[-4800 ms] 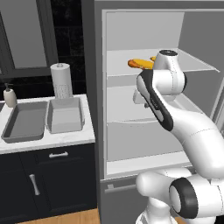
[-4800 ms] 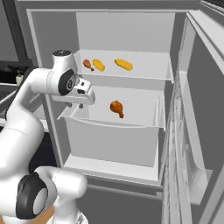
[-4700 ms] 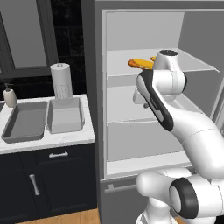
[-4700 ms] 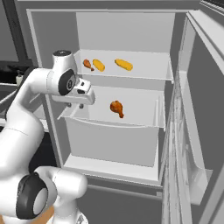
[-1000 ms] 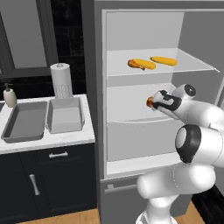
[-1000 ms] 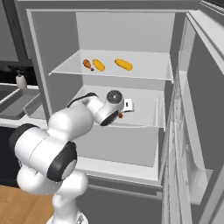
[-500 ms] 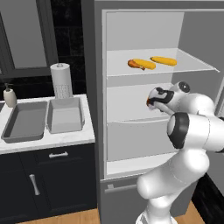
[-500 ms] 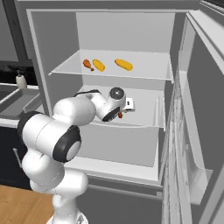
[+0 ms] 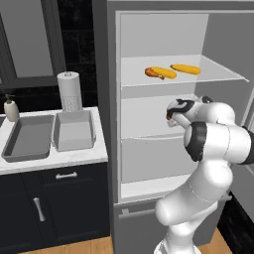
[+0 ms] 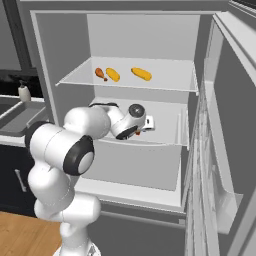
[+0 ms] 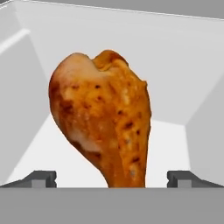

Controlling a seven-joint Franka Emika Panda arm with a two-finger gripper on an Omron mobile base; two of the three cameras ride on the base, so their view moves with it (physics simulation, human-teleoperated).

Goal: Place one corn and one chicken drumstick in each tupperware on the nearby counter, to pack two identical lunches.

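Left base view: arm is reaching into the open fridge (image 9: 106, 124), gripper (image 9: 171, 113) sitting at the middle shelf, a reddish bit, probably a chicken drumstick, peeking at its tip. Two tupperware (image 9: 73, 130) are resting on the counter (image 9: 59, 158).

Right base view: two corn (image 10: 141, 74) and a second drumstick (image 10: 100, 73) are lying on the top shelf.

Hand view: fingertips (image 11: 41, 178) are standing wide apart, the chicken drumstick (image 11: 104, 116) sitting between them, not clamped.
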